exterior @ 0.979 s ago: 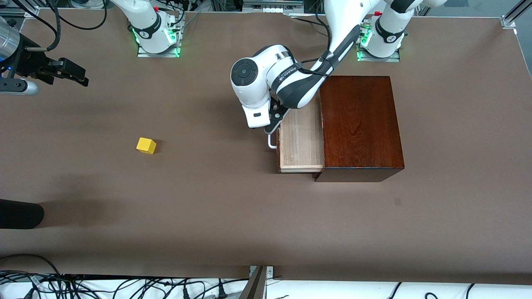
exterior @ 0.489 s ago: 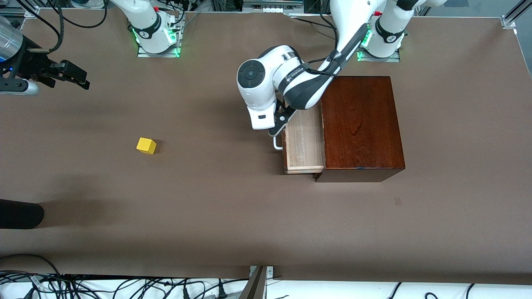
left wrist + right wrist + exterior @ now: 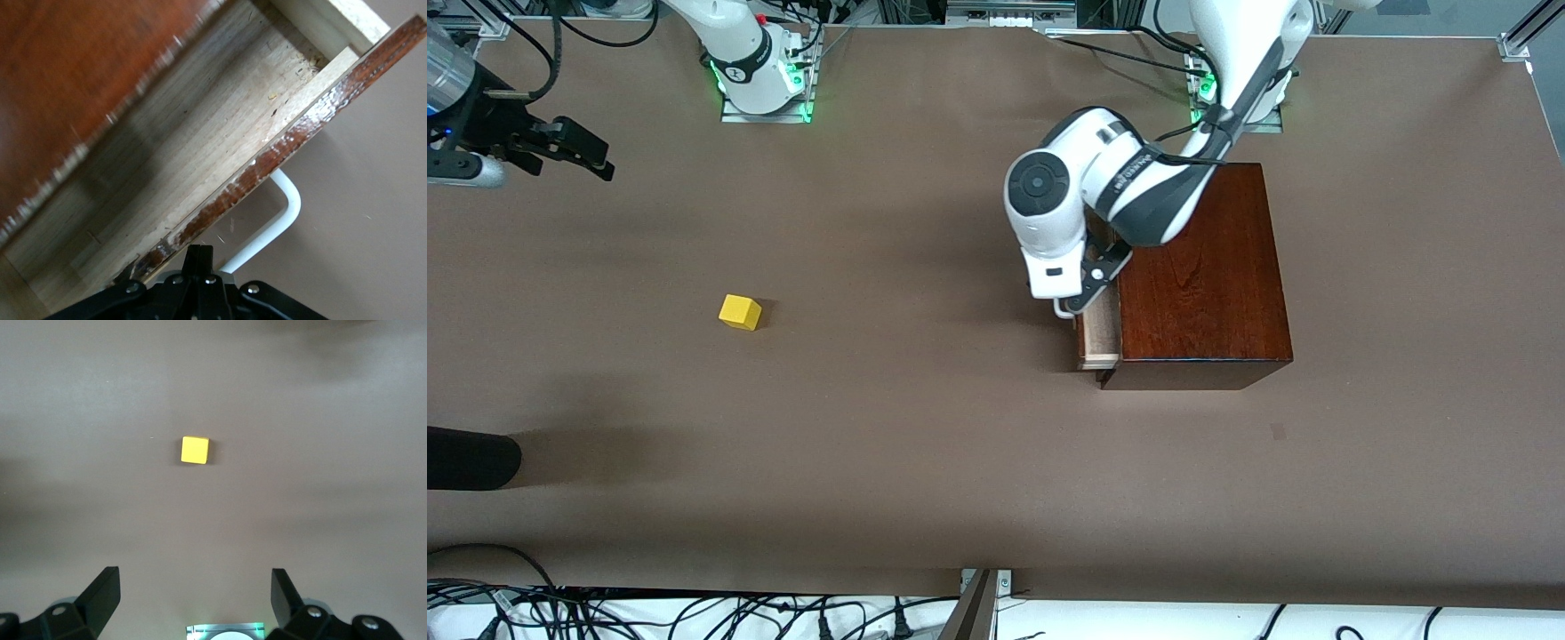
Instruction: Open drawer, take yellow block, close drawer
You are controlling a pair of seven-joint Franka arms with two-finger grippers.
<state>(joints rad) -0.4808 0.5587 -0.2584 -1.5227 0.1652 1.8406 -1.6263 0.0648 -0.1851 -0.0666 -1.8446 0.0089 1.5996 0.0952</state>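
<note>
One risk: left claw (image 3: 1074,305), shut and pushing at white bar handle (image 3: 280,217), slips off before pale-wood drawer (image 3: 1098,336) seats, centre-right; right claw (image 3: 193,595) released, upper left.

The box (image 3: 1200,271) sits on the table (image 3: 925,462) toward the left arm's end. Its drawer (image 3: 1098,333) sticks out slightly toward the right arm's end, handle (image 3: 283,213) outermost. The left gripper (image 3: 1080,298) is at that handle. The block (image 3: 740,312) lies on the table, well apart, toward the right arm's end.
</note>
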